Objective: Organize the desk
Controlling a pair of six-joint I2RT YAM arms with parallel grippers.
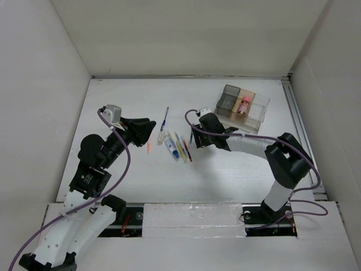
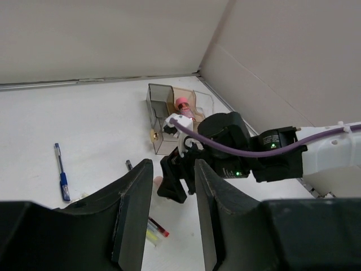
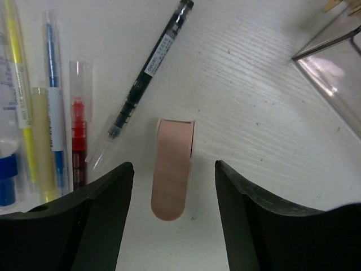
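The white desk [image 1: 225, 169] carries loose pens and a clear compartmented tray [image 1: 243, 105]. My right gripper [image 1: 193, 139] is open and low over the desk. In the right wrist view a flat pink eraser-like piece [image 3: 172, 169] lies on the desk between its two fingers [image 3: 174, 165], untouched by either. A black pen [image 3: 149, 73] lies just beyond the piece. My left gripper [image 1: 149, 127] is open and empty, held above the desk left of the pens. In the left wrist view it [image 2: 172, 192] faces the right gripper [image 2: 179, 179].
A row of pens and markers [image 1: 177, 147] lies mid-desk: red [image 3: 79, 141], yellow and blue. A blue pen [image 1: 164, 123] lies behind them and a small orange piece [image 1: 148, 148] to their left. The tray holds a pink item [image 1: 245, 105]. White walls on three sides; metal rail [image 1: 299, 121] at right.
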